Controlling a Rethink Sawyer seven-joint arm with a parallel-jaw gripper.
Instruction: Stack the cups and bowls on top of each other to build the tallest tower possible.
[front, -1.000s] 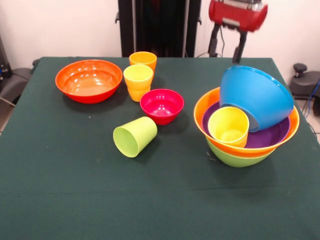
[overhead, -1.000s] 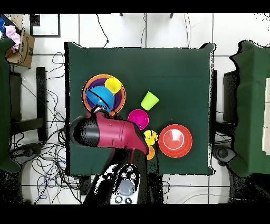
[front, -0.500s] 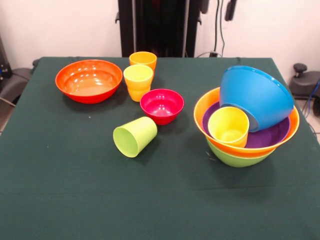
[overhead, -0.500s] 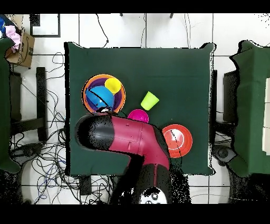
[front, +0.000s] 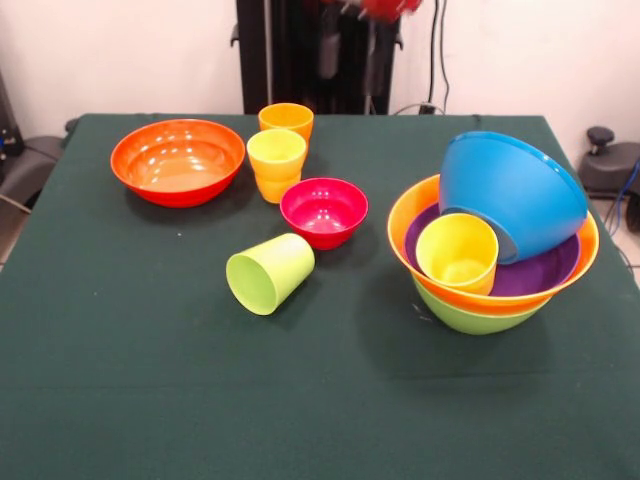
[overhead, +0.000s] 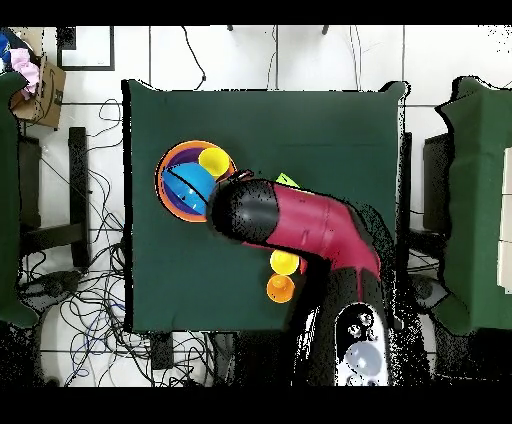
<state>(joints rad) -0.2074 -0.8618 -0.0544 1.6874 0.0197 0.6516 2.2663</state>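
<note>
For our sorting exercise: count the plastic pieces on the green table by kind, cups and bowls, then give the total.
Cups: 4 (orange, yellow, lime green on its side, yellow in the stack)
Bowls: 6 (red-orange, magenta, blue, purple, orange, lime green)
Total: 10

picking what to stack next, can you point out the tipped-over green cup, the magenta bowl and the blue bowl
lime green cup (front: 270, 272), front view, on its side wall near the open mouth.
magenta bowl (front: 323, 208), front view, on its inner bottom.
blue bowl (front: 512, 193), front view, on its tilted outer wall.
</note>
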